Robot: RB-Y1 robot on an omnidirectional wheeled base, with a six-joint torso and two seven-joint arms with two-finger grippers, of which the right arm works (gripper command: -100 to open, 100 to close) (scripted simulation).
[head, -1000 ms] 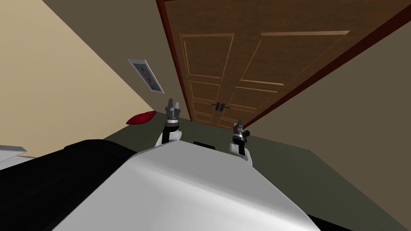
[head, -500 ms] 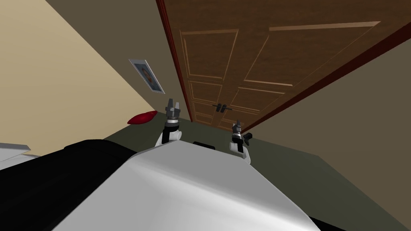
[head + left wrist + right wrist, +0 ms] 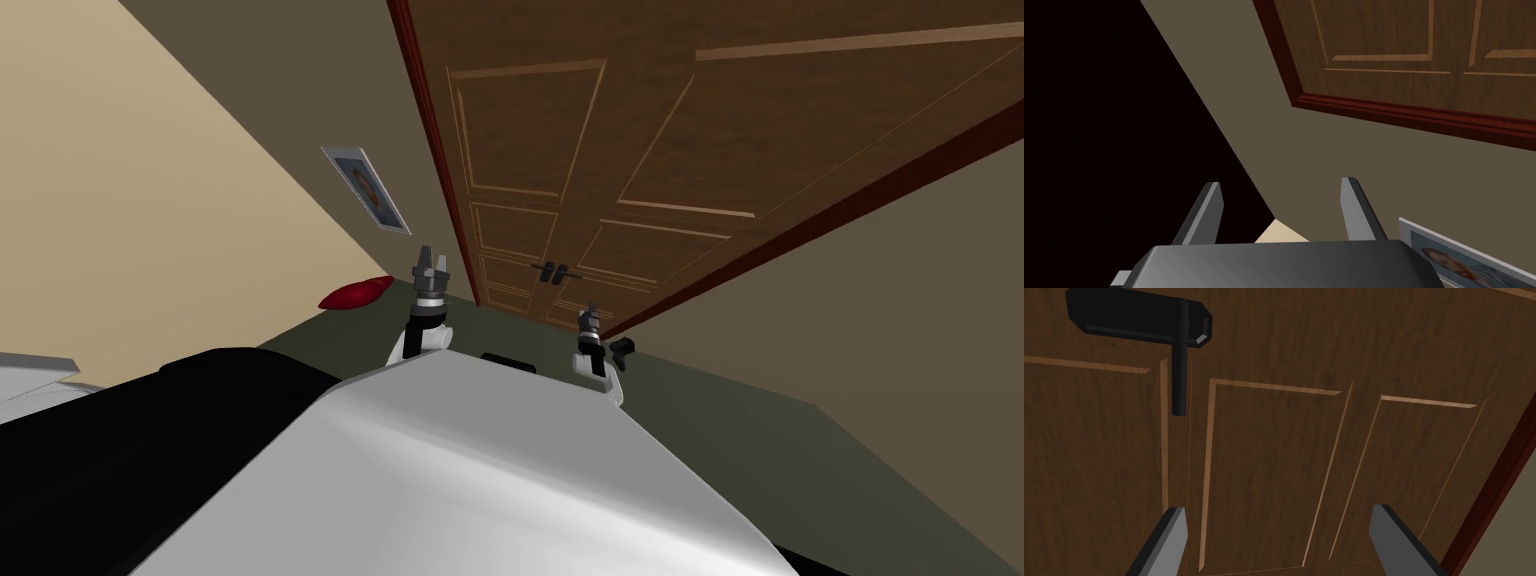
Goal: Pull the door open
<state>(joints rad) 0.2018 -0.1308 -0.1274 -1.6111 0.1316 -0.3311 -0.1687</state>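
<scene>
Right, the door (image 3: 620, 150) stands straight ahead of me: brown, panelled, two leaves in a dark red frame (image 3: 432, 150), and the leaves look level at the seam. A black handle (image 3: 1179, 363) sits by that seam. My right gripper (image 3: 1277, 510) faces the door close up, its fingers spread wide and holding nothing; the handle lies off to one side, apart from both. My left gripper (image 3: 432, 258) is raised left of the frame, fingers likewise apart and empty. A picture (image 3: 365, 188) hangs on the wall there, and a red cushion (image 3: 352, 294) lies on the floor (image 3: 700, 400) below it.
</scene>
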